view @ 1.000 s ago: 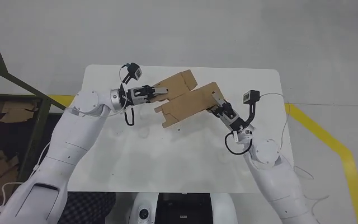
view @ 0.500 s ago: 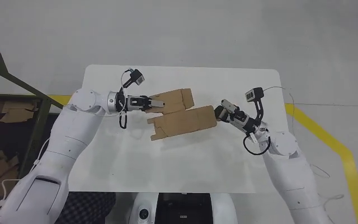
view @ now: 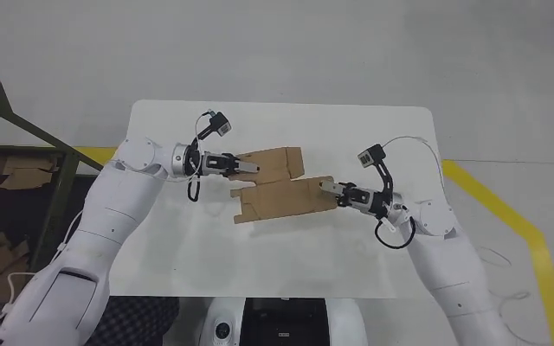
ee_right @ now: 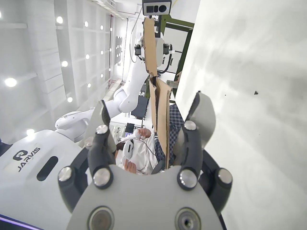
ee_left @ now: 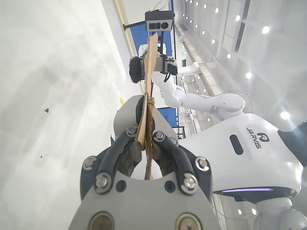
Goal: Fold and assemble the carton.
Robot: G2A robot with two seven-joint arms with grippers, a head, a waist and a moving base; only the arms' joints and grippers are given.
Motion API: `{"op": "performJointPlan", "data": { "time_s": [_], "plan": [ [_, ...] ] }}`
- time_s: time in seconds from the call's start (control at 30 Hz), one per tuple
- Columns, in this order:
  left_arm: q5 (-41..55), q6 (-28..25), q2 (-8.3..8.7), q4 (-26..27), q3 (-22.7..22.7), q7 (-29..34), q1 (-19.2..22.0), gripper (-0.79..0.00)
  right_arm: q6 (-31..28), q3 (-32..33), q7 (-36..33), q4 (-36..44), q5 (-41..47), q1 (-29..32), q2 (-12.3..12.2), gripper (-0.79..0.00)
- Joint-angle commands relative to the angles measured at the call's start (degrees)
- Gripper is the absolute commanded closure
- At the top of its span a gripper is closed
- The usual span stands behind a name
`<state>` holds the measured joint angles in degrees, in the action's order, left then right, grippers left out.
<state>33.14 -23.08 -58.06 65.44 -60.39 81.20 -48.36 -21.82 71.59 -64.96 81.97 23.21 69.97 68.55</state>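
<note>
A flattened brown carton point(view: 281, 192) hangs low over the middle of the white table point(view: 363, 251), its long side running left to right. My left gripper point(view: 252, 164) is shut on the carton's upper left flap; in the left wrist view the fingers point(ee_left: 144, 111) pinch the carton point(ee_left: 150, 56) edge-on. My right gripper point(view: 334, 192) is at the carton's right end. In the right wrist view its fingers point(ee_right: 201, 107) stand wide open, and the carton's edge point(ee_right: 161, 111) runs between them without being clamped.
Bare table surface lies in front of and behind the carton. A green frame point(view: 39, 138) with loose cardboard scraps point(view: 26, 169) stands off the table's left side. A yellow floor line point(view: 498, 208) runs on the right.
The carton has come down and toward the table's front, now lying flatter and more level. Both grippers moved with it; the right arm's elbow swung outward to the right.
</note>
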Motion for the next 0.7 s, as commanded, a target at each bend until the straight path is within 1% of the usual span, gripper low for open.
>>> {"op": "performJointPlan", "data": {
  "time_s": [0.0, 0.07, 0.17, 0.5, 0.53, 0.57, 0.6, 0.67],
  "plan": [
    [0.19, 0.01, -0.03, -0.19, -0.02, 0.01, 0.06, 0.0, -0.15, -0.49, -0.21, -0.15, -0.15, -0.24, 0.01, -0.496],
    [0.08, -0.02, -0.07, -0.49, 0.01, -0.02, 0.2, 0.0, -0.35, -0.83, -0.06, -0.26, -0.3, -0.43, 0.0, -0.483],
    [-0.33, 0.24, -0.13, -0.65, 0.19, 0.24, 0.4, 0.0, -0.58, -1.1, 0.08, -0.44, -0.07, -0.56, -0.05, -0.376],
    [-1.03, 0.35, -0.29, 0.19, 0.58, 0.35, 0.41, 0.0, -0.47, -2.24, -1.06, -0.65, -1.08, -1.15, -0.36, -0.314],
    [-0.95, 0.4, -0.3, 0.29, 0.57, 0.39, 0.41, 0.0, -0.32, -2.39, -1.04, -0.7, -1.23, -1.25, -0.38, -0.299],
    [-0.9, 0.46, -0.31, 0.48, 0.58, 0.46, 0.43, 0.0, -0.2, -2.53, -1.03, -0.78, -1.35, -1.36, -0.4, -0.274],
    [-0.88, 0.49, -0.31, 0.55, 0.56, 0.49, 0.43, 0.0, -0.12, -2.68, -1.04, -0.86, -1.43, -1.47, -0.41, -0.222],
    [-0.77, 0.54, -0.31, 0.66, 0.48, 0.54, 0.42, 0.0, 0.0, -3.0, -1.18, -0.96, -1.66, -1.69, -0.45, -0.16]
  ]
}}
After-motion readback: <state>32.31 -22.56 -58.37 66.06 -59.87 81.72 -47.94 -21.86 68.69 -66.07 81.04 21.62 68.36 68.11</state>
